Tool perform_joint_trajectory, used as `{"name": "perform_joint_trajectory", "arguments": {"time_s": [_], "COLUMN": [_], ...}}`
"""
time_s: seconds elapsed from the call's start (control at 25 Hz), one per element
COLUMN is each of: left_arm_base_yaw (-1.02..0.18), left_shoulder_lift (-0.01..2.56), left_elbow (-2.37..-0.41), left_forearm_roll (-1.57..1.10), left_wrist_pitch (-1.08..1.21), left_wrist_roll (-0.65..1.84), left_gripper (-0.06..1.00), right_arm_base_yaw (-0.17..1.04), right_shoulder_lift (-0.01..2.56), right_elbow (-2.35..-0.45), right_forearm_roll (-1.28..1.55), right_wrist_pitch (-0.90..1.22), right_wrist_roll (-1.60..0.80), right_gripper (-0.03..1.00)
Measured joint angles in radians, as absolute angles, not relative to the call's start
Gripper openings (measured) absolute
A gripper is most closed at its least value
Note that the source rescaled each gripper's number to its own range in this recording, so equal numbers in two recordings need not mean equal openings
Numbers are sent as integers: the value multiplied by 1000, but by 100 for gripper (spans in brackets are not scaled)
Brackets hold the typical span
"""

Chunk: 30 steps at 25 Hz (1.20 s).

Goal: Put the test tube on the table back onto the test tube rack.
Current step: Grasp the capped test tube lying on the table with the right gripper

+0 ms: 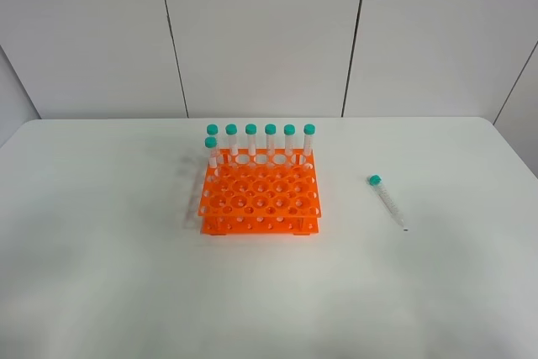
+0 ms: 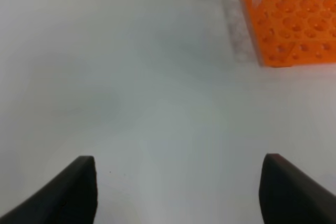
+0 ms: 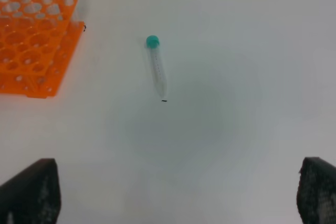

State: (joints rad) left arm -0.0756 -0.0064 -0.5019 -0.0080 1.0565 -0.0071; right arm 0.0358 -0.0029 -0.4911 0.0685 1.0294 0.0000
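Note:
The test tube (image 1: pixel 387 200) lies flat on the white table (image 1: pixel 101 275), to the right of the orange test tube rack (image 1: pixel 259 195), cap toward the back. It also shows in the right wrist view (image 3: pixel 157 67), out ahead of my right gripper (image 3: pixel 178 192), which is open and empty. The rack holds several upright teal-capped tubes (image 1: pixel 270 139) along its back rows. My left gripper (image 2: pixel 178 192) is open and empty over bare table, with the rack's corner (image 2: pixel 291 24) ahead of it. Neither gripper shows in the exterior view.
A grey panelled wall (image 1: pixel 261 31) stands behind the table. The table's back edge and rounded corners show in the exterior view.

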Motion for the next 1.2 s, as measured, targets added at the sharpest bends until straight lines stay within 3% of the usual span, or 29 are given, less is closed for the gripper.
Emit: {"name": "perform_joint_trajectory", "arguments": {"time_s": [0.6,1.2], "left_arm_base_yaw": [-76,-76], "left_shoulder_lift": [-6,-6], "left_elbow": [-502,-502], "left_forearm_roll": [-8,-8], "left_wrist_pitch": [1057,1057], "left_wrist_roll": [-7,-7], "left_gripper": [88,88], "right_arm_base_yaw": [36,36], "right_shoulder_lift": [85,1112], "right_elbow": [-535,-1008], "right_forearm_roll": [70,72], "right_wrist_pitch": [1033,1100], "right_wrist_roll": [0,-64], "right_gripper": [100,100]}}
